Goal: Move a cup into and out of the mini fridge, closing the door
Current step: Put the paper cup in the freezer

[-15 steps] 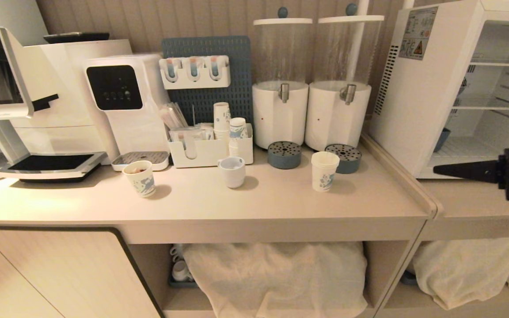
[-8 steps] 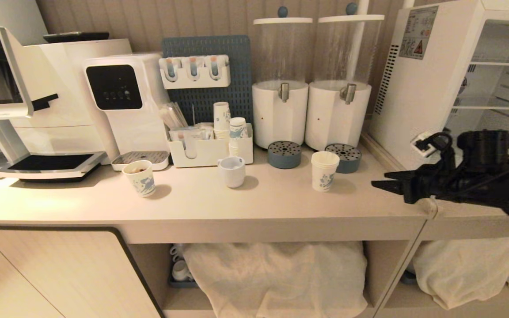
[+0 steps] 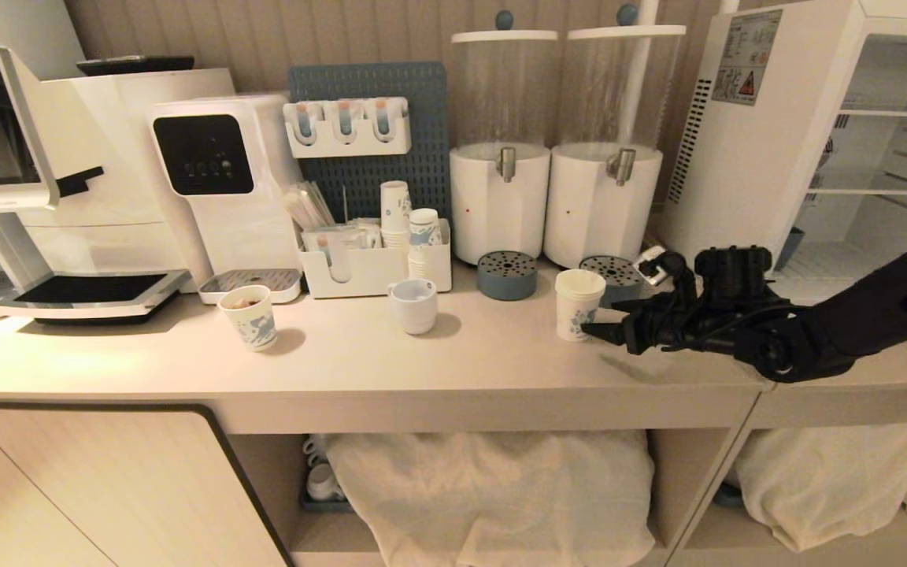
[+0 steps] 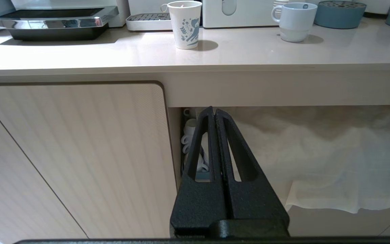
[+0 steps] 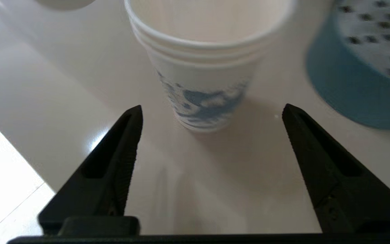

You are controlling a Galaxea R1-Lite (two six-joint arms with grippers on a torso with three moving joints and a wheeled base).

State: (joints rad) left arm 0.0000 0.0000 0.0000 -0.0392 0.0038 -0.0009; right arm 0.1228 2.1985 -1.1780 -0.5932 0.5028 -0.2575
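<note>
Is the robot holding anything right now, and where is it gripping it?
Nothing. The right gripper is open just short of the cup; the left gripper is shut and empty.

Landmark: the blue pegboard [image 3: 371, 134] against the wall, at the back of the tabletop [image 3: 453, 358]. Directly in front of it: a white organizer caddy [image 3: 375, 268] holding stacked paper cups. Forward of the caddy: a white ceramic mug [image 3: 413, 306]. Left-forward: a short printed paper cup [image 3: 250, 317]. Left: a water dispenser [image 3: 221, 185]. Right: two clear beverage dispensers [image 3: 556, 150] with blue drip trays [image 3: 507, 276].
</note>
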